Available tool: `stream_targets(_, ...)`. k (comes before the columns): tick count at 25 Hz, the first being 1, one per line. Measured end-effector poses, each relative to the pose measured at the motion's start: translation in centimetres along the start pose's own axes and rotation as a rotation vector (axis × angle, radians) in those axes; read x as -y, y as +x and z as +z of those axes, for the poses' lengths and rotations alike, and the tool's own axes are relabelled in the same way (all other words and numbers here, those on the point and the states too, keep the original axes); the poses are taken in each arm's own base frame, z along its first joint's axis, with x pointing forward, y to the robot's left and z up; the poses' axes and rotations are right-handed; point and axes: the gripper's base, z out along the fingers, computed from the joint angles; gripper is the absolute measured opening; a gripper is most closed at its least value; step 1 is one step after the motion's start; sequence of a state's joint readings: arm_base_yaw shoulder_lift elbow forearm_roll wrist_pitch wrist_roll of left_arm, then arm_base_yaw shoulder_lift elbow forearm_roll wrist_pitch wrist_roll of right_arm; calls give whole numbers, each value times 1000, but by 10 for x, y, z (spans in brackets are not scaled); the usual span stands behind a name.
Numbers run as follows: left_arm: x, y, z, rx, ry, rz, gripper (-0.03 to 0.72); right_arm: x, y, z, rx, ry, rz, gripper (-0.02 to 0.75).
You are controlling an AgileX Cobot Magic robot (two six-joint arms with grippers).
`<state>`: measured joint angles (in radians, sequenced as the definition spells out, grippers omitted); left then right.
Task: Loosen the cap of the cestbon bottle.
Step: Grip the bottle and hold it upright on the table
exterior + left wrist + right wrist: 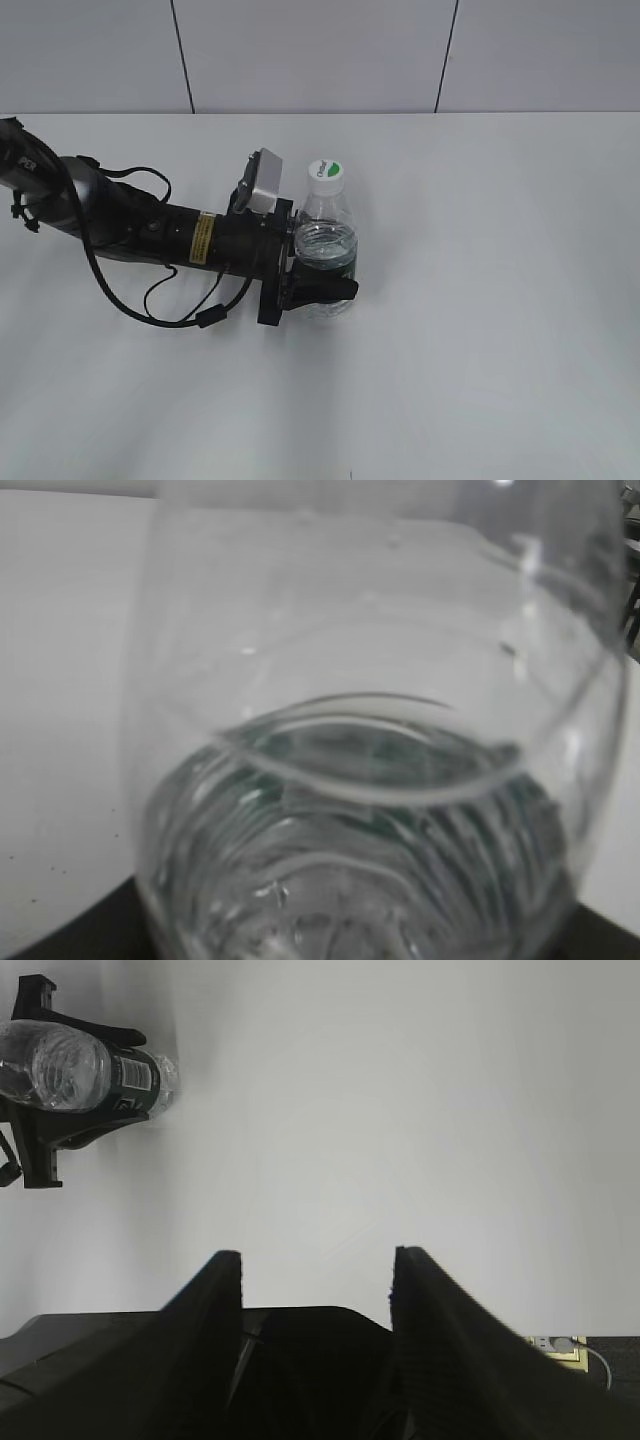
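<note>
The cestbon bottle (328,250) stands upright mid-table, clear with a dark green label band and water inside. Its white cap (326,176) with a green half-circle mark sits on top. My left gripper (322,283) is shut on the bottle's body around the label band. In the left wrist view the bottle (380,780) fills the frame and the jaws show at the lower left and lower right. My right gripper (318,1260) is open and empty, far from the bottle (85,1070), which shows at the upper left of the right wrist view. The right arm is out of the exterior view.
The left arm (130,225) with its cables lies across the left of the white table (500,300). A grey panelled wall (320,50) stands behind the table. A power socket (555,1345) shows beyond the table edge in the right wrist view.
</note>
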<state>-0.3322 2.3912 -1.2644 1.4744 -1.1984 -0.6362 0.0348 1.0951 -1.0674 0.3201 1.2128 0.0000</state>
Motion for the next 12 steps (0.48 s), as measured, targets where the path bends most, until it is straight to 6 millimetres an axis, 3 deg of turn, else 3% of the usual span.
stream_targets(12, 0, 1, 0, -8, 3, 33, 411, -62, -68, 56, -138, -29, -121, 372)
